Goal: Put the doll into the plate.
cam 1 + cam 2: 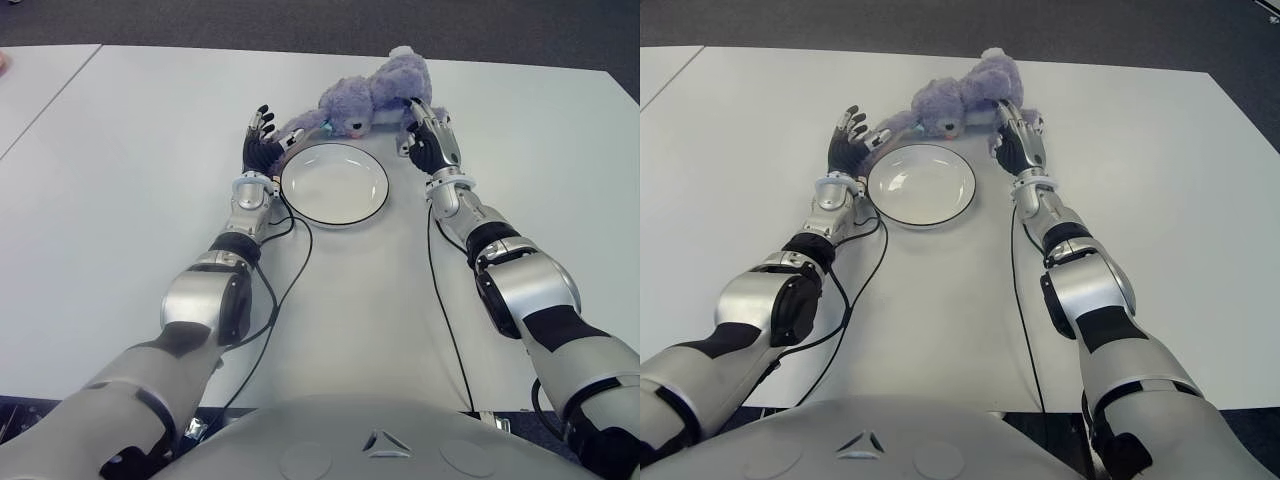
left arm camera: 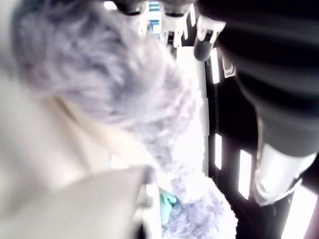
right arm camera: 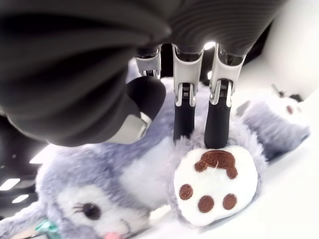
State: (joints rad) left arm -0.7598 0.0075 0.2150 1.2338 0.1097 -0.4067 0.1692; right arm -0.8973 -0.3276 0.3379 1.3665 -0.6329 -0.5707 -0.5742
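Doll point(image 1: 368, 98): lying on the worktop point(image 1: 150, 180), just behind the plate point(image 1: 334, 184).
Right hand point(image 3: 199, 124): fingers extended, pressing into the doll's foot.
Left hand point(image 1: 262, 140): fingers spread, touching the doll's arm, gripping nothing.

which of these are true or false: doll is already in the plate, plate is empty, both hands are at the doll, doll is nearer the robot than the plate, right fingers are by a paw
1. The doll is already in the plate. False: it lies on the table just beyond the plate's far rim.
2. The plate is empty. True.
3. Both hands are at the doll. True: the left hand is at its left end, the right hand at its right end.
4. The doll is nearer the robot than the plate. False: it lies farther away, behind the plate.
5. The right hand's fingers reach the doll by a white paw with brown pads. True.
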